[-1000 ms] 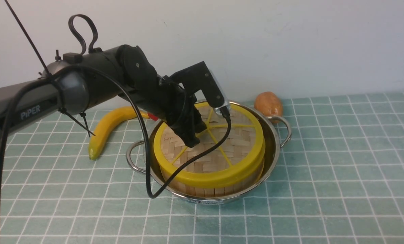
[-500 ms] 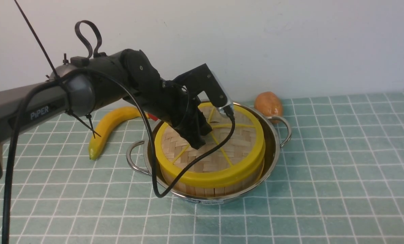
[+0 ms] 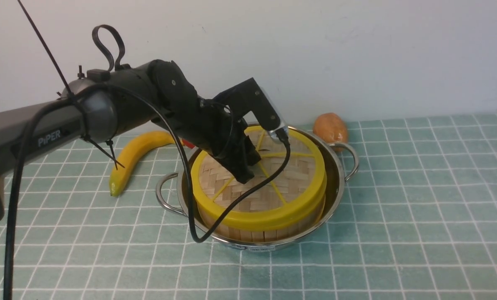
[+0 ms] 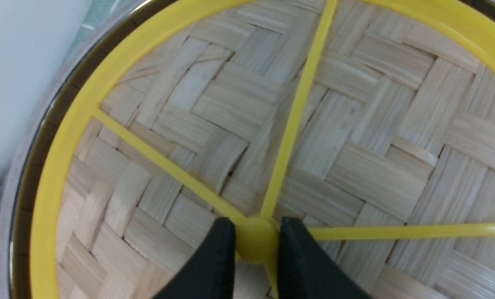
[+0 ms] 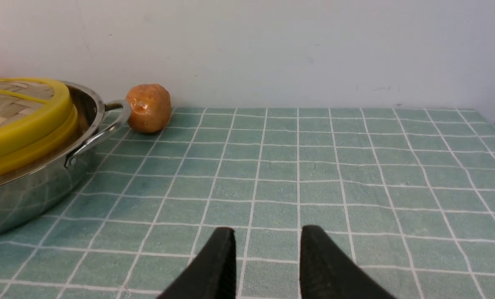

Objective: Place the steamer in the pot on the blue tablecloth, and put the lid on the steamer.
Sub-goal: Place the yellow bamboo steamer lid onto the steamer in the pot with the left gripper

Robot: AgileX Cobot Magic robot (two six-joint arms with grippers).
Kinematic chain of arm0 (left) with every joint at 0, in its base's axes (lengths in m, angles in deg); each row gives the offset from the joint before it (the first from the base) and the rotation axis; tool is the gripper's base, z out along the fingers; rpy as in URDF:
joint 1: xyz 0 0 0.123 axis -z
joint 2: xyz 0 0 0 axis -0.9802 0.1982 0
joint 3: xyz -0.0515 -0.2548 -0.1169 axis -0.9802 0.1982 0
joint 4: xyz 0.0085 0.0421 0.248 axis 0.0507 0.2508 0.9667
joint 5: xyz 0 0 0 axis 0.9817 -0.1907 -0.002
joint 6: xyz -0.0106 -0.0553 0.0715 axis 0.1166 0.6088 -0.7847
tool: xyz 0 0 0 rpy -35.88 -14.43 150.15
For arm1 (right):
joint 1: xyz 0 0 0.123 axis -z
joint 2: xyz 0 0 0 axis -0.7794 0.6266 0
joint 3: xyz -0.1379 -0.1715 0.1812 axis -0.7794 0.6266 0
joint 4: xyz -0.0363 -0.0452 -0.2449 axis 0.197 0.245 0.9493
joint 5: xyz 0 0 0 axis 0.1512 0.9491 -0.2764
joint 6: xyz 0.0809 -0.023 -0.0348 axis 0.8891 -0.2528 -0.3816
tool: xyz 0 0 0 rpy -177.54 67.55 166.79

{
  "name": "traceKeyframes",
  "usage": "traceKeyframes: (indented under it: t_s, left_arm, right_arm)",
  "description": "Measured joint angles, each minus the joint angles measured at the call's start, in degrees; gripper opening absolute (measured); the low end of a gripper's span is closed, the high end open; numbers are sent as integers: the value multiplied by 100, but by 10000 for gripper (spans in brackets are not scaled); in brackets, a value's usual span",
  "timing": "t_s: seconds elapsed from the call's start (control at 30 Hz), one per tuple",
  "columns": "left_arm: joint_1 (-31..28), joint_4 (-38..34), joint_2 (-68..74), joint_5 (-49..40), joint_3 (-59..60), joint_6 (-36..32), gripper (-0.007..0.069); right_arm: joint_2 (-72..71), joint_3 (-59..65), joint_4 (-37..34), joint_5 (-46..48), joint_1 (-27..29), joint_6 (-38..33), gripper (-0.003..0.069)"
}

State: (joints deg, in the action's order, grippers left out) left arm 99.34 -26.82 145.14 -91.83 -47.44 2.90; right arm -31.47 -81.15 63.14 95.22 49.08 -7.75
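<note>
The lid (image 3: 292, 179) lies on the steamer (image 3: 248, 234), inside the pot (image 3: 343, 189), centre frame; lid placement looks nearly finished; next, judging by this, let go and lift clear. The left gripper (image 4: 256, 241) pinches the lid's knob, its arm slanting down from the left edge (the right gripper (image 5: 268, 253) stands spread over cloth).

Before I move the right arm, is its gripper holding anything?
No, the right gripper stands open, with only the tablecloth visible between its fingertips.
</note>
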Motion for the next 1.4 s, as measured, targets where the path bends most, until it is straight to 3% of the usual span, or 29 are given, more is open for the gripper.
traceKeyframes:
  t_s: [0.37, 0.63, 1.4]
  left_arm:
    - [0, -31, -15, -14, -7, -56, 122]
    - [0, -214, -65, -45, 18, -488, 122]
    - [0, -315, -79, 2, 22, -507, 122]
  right_arm:
    - [0, 0, 0, 0, 0, 0, 242]
    - [0, 0, 0, 0, 0, 5, 242]
    - [0, 0, 0, 0, 0, 5, 242]
